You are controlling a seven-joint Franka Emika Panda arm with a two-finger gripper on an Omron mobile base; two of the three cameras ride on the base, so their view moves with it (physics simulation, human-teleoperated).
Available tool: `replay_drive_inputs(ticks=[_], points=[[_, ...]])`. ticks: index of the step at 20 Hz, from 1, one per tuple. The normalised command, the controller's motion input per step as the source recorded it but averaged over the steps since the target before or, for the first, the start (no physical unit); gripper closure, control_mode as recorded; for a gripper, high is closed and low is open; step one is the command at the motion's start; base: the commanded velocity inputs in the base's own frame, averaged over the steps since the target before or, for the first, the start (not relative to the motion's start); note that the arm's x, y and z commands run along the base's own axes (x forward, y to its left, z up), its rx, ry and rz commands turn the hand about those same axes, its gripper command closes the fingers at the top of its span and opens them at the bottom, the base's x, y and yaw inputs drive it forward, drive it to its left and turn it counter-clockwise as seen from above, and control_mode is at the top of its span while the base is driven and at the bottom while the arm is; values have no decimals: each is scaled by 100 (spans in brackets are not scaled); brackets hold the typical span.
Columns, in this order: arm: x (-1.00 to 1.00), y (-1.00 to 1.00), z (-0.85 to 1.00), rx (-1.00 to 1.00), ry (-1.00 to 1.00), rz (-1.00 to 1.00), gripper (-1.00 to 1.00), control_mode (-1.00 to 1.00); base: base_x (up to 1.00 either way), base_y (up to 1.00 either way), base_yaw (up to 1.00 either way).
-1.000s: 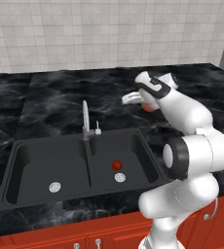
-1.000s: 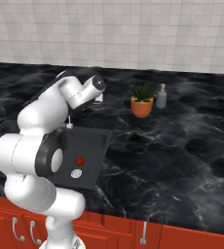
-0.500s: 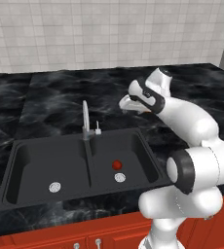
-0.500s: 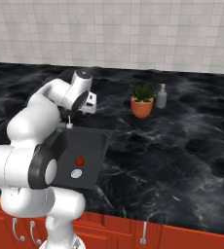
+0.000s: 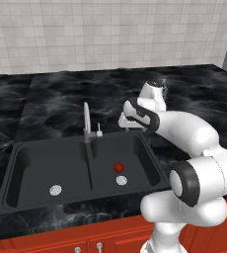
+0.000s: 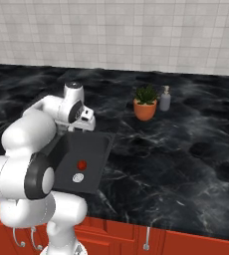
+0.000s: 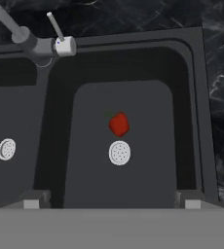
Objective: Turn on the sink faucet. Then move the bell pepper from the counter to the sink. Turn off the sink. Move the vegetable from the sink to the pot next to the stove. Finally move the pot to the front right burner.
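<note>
The red bell pepper lies in the right basin of the black sink, just behind that basin's round drain. The sink faucet rises on the divider at the back, its small lever beside it. No water shows at the spout. My gripper hangs open and empty high above the right basin, looking down at the pepper. Its fingertips stand wide apart. Black veined counter surrounds the sink.
An orange plant pot with green leaves and a grey soap dispenser stand on the counter to the right of the sink, near the tiled wall. The left basin holds only its drain. Red cabinet fronts run below the counter.
The arm has swung left from over the counter beside the sink to high above the right basin. The gripper stayed open. The pepper has not moved.
</note>
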Motion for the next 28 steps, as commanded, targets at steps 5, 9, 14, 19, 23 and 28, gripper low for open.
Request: replay_drive_inputs(ticks=[5,9,14,19,23,28], points=[[0,0,-39,-11,3,0,-100,-100,0,0,0],[0,2,-24,-5,7,0,-100,-100,0,0,0],[4,2,-22,0,6,0,-100,-100,0,0,0],[7,3,-27,0,2,0,-100,-100,0,0,0],[13,12,-32,0,2,0,-100,-100,0,0,0],[13,14,-35,-1,3,0,-100,-100,0,0,0]])
